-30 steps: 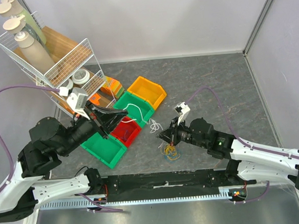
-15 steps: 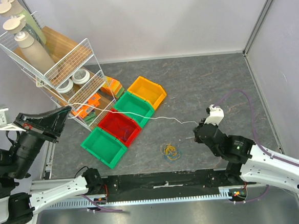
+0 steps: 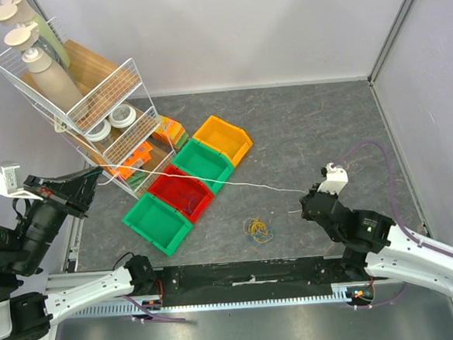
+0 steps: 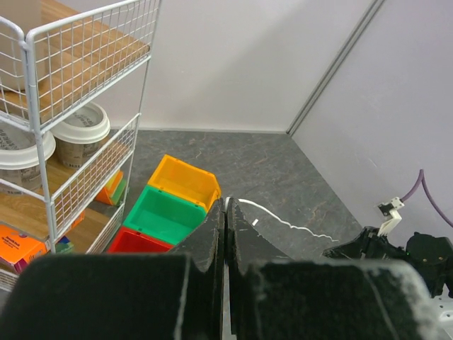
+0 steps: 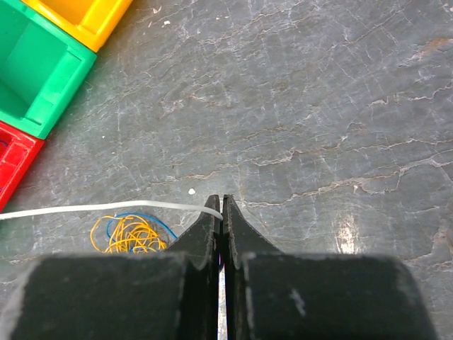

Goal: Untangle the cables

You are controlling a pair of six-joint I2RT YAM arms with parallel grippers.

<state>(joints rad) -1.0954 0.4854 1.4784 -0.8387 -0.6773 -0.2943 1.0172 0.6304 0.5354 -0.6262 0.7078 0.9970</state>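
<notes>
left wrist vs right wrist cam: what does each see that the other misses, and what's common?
Left wrist only: the white wire rack with lidded paper cups, and the right arm across the table. Right wrist only: the small tangle of yellow and blue wires. Both: the thin white cable, pinched in the shut left claw and the shut right claw, plus the yellow plastic bin and green plastic bin.

Beyond the left claw, a white wire shelf rack holds tan plastic bottles and white-lidded paper cups. Between it and the right claw, the grey stone-patterned tabletop carries two green plastic bins, a red bin and a yellow bin.
</notes>
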